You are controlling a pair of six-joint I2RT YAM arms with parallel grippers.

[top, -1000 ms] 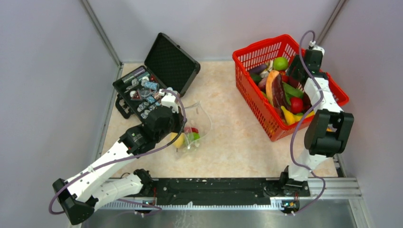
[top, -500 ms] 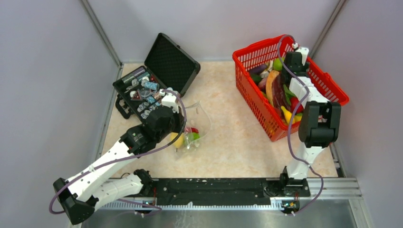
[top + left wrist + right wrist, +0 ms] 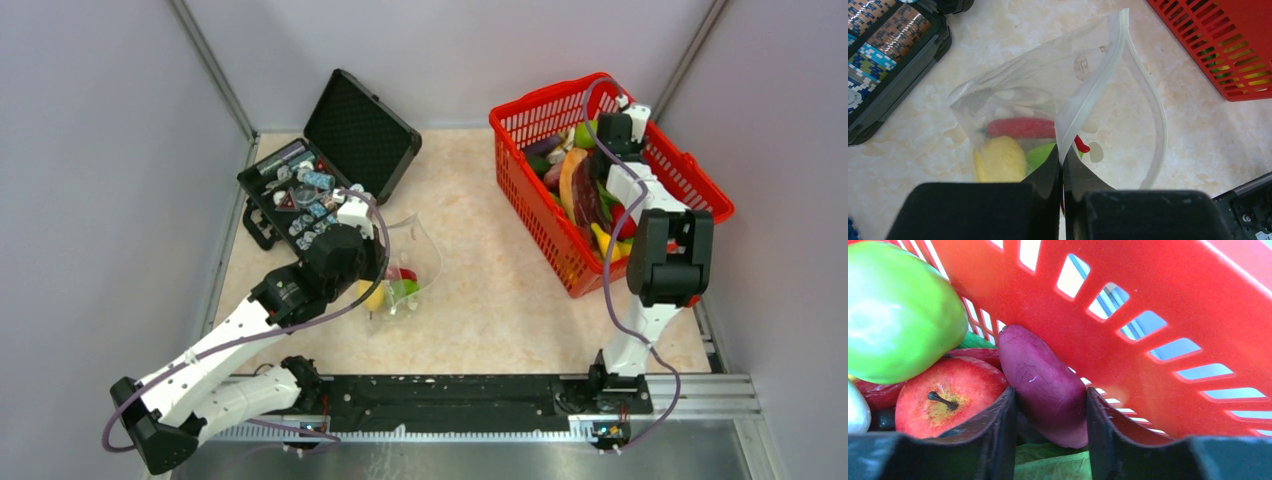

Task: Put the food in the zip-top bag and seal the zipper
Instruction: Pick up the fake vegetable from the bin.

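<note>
Food point(image 3: 575, 175) was in two places at this moment. Between the right jaws, deep inside the red basket point(image 3: 1158, 300), was a purple vegetable point(image 3: 1043, 390). Both inner faces seemed to touch its sides, so the jaws were pinching it, though I could not tell how firmly. Just beside it were a red apple point(image 3: 948, 395) and a green apple point(image 3: 898, 315). The top view showed many more pieces in the same basket, at the far right of the bench point(image 3: 480, 290).

The left jaws were pressed together on the zipper point(image 3: 1098, 85) of the zip-top bag point(image 3: 1013, 95). They held one edge up, so that the mouth stood open as a loop. Inside the bag were a red chili point(image 3: 1020, 127), a yellow piece point(image 3: 1000, 160) and a green piece point(image 3: 1040, 155). The bag was at the left middle of the bench, just in front of the open black case point(image 3: 340, 150) and well apart from the basket.

In my judgement the task was not yet half done. Three pieces were in the bag and one more was in the grip. Most of the pieces were in the basket, and the zipper was not yet sealed.
</note>
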